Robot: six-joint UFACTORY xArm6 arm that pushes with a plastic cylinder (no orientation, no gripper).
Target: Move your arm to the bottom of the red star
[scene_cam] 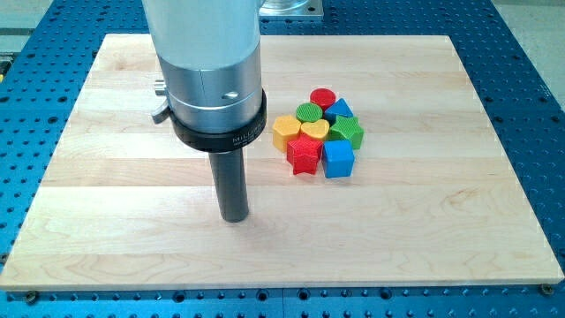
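The red star lies at the bottom left of a tight cluster of blocks right of the board's middle. My tip rests on the wooden board, to the lower left of the red star, apart from it by a clear gap. The rod hangs from the large silver arm body that fills the view's upper left. Nothing touches my tip.
The cluster also holds a blue cube, a yellow heart, a yellow block, a green round block, a red cylinder, a blue triangle and a green block. A blue perforated table surrounds the board.
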